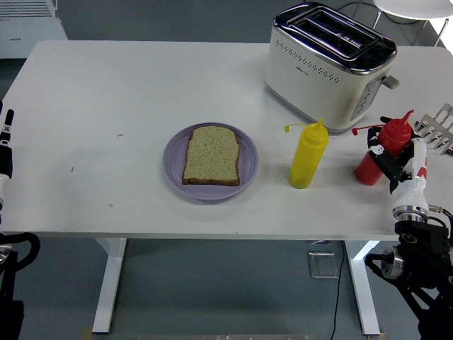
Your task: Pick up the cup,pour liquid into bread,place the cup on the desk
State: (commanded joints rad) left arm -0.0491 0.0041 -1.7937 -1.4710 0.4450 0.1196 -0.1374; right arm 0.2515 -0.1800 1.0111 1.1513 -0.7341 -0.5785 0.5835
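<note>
Red squeeze bottle (376, 157) — the only vessel at the right hand — leans to the right on the white table (127, 92) near its right edge, just in front of the toaster's right end. Its lower right side is covered by the right hand (396, 164), whose dark fingers (380, 156) wrap the bottle's body; whether the bottle's base touches the table cannot be made out. The black forearm rises from the lower right corner, wrist at the table edge.

Yellow squeeze bottle (308, 156) stands upright to the left, well apart from the red one, its cap tip hanging to one side. Further left, a slice of bread (211, 155) lies flat on a purple plate (173, 166) near the table's middle. The cream toaster (329, 67) sits behind the bottles. A metal rack (439, 127) is cut off by the right edge.

Left hand (6, 152) — mostly cropped at the left edge, beside the table; its fingers cannot be judged.
</note>
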